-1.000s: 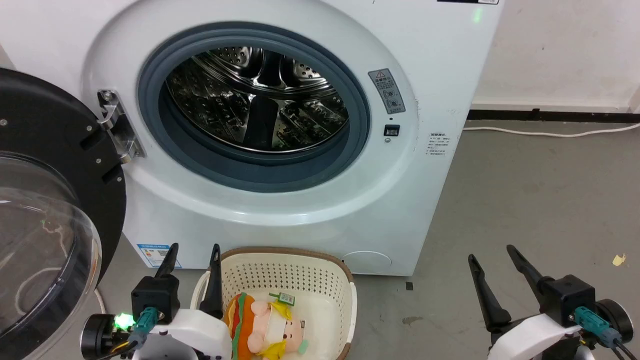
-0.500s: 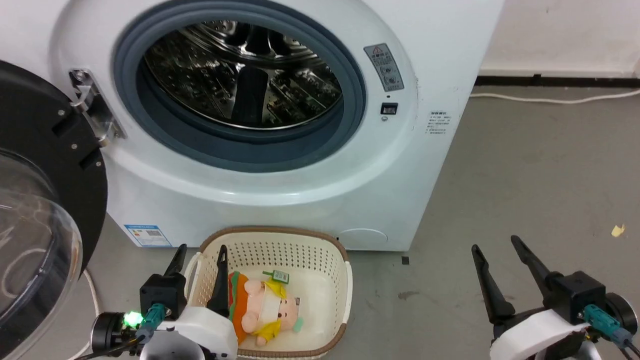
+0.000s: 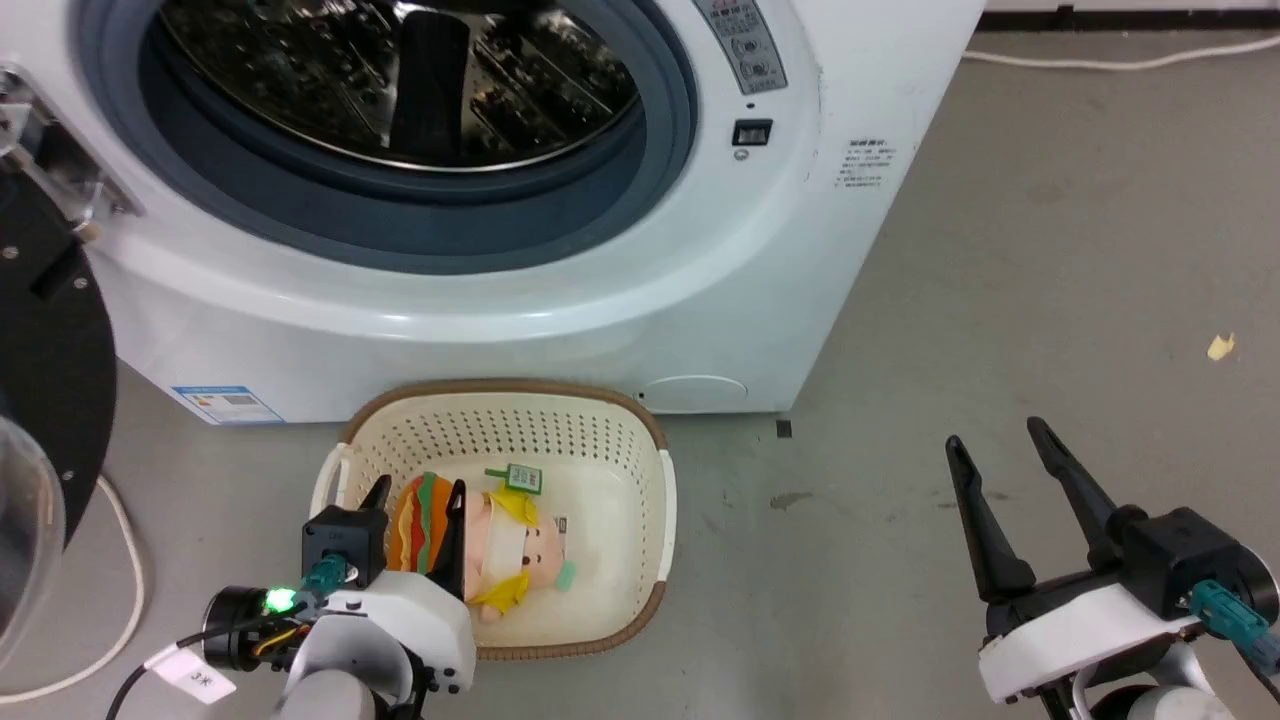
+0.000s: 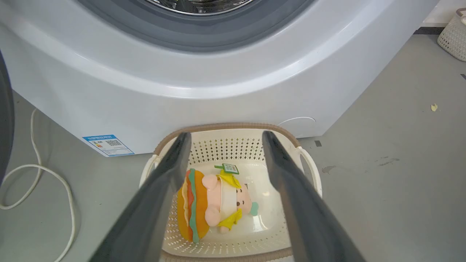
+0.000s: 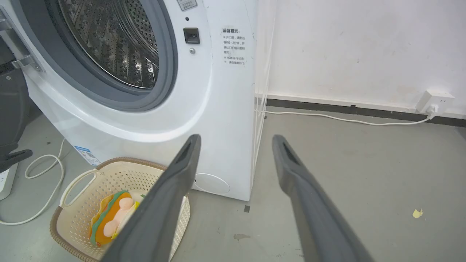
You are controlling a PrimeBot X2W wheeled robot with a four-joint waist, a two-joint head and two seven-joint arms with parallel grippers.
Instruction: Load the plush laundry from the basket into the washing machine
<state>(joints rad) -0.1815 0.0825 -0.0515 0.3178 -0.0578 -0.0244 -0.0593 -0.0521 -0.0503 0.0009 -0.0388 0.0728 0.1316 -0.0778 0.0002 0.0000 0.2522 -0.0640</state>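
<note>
The plush laundry (image 3: pixel 528 545) lies on its side in the cream basket (image 3: pixel 505 389), burger back to the left, green tag at its top. The basket stands on the floor against the washing machine (image 3: pixel 600 300), whose port is open. My left gripper (image 3: pixel 420 490) is open above the basket's left half, its fingers framing the plush's burger back without touching. In the left wrist view the plush laundry (image 4: pixel 211 203) shows between the spread fingers of the left gripper (image 4: pixel 226 134), inside the basket (image 4: pixel 236 127). My right gripper (image 3: pixel 995 432) is open and holds nothing over the floor to the right.
The black-framed door (image 3: pixel 50 350) stands swung open at the left. A white cable (image 3: pixel 120 620) loops on the floor beside it, and another cable (image 3: pixel 1100 62) runs along the far wall. A yellow scrap (image 3: pixel 1218 346) lies on the grey floor. Another pale basket (image 4: pixel 455 36) sits far right.
The head camera has tilted down, so the whole scene has slid up. My left gripper has moved right, from the basket's left rim to over the plush. The right gripper stays open.
</note>
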